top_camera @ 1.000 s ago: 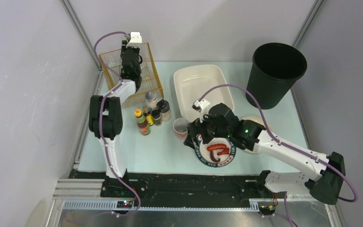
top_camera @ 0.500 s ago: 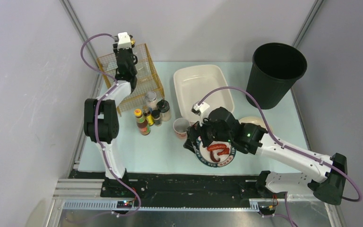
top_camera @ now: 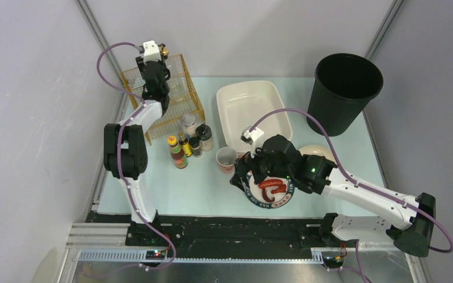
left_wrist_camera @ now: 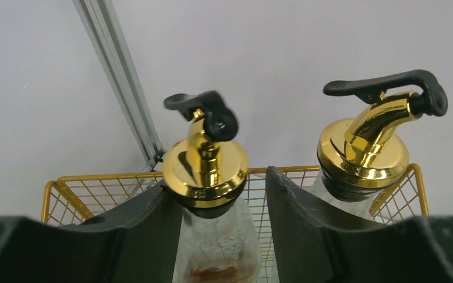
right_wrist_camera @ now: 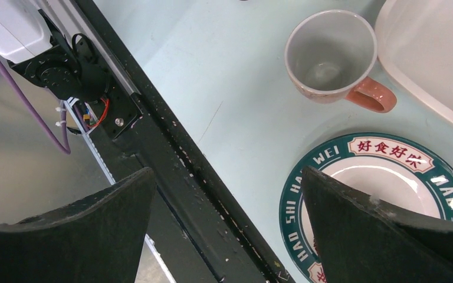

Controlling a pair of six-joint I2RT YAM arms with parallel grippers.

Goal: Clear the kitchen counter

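The kitchen counter (top_camera: 183, 188) is a pale mint tabletop. My left gripper (top_camera: 159, 62) is over the back left corner of a gold wire basket (top_camera: 180, 115). It is opening around a glass bottle with a gold pourer cap (left_wrist_camera: 205, 168), and the fingers (left_wrist_camera: 147, 236) flank its neck. A second gold-capped bottle (left_wrist_camera: 363, 153) stands just to the right, inside the basket rim (left_wrist_camera: 65, 183). My right gripper (top_camera: 242, 174) is open and empty, well above the left rim of a green-rimmed plate (right_wrist_camera: 307, 177) that holds a red sausage (top_camera: 271, 187).
A mug with a pink handle (top_camera: 225, 158) stands just beyond the plate. Several condiment bottles (top_camera: 186, 141) stand by the basket. A white basin (top_camera: 253, 109) is at the back and a black bin (top_camera: 345, 88) at the back right. A beige bowl (top_camera: 318, 152) lies behind my right arm.
My left gripper has moved slightly left over the basket. My right gripper has stayed over the plate's left rim.
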